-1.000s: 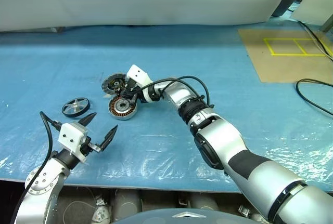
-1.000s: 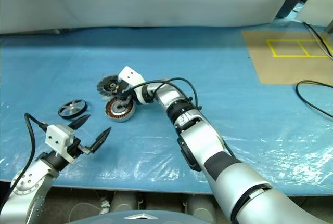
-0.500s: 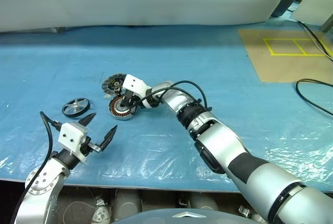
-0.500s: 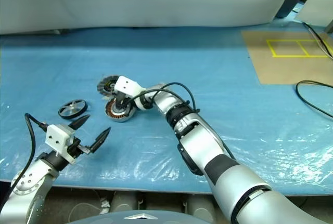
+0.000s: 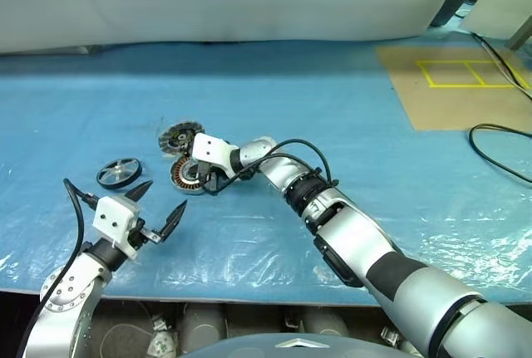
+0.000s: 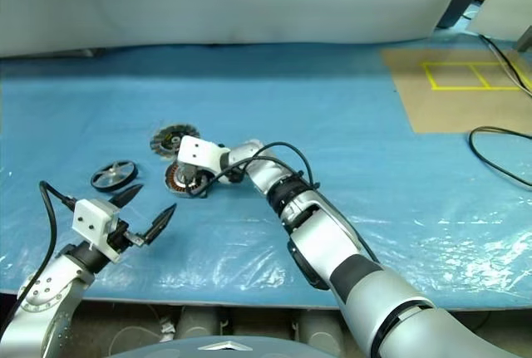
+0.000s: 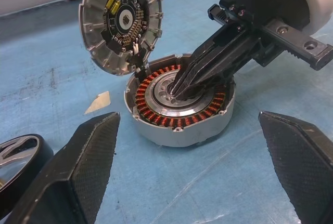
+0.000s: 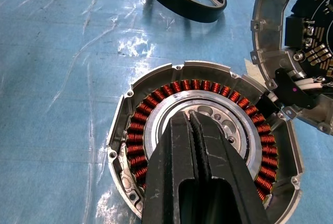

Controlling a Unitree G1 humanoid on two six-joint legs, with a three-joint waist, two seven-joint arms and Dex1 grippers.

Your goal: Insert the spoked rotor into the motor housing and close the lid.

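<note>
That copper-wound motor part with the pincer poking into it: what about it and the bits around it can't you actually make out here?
- Motor housing centre: right wrist view, covered by the shut right gripper; whether the tips touch it is unclear.
- Housing's near rim: same view, cut off by the picture's edge.
- Spoked rotor: left wrist view, partly behind a finger of the open left gripper.
- Lid circuit markings: too small to read.

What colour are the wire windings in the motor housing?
Orange-copper, ringed inside the silver motor housing; the right wrist view shows them best.
</note>
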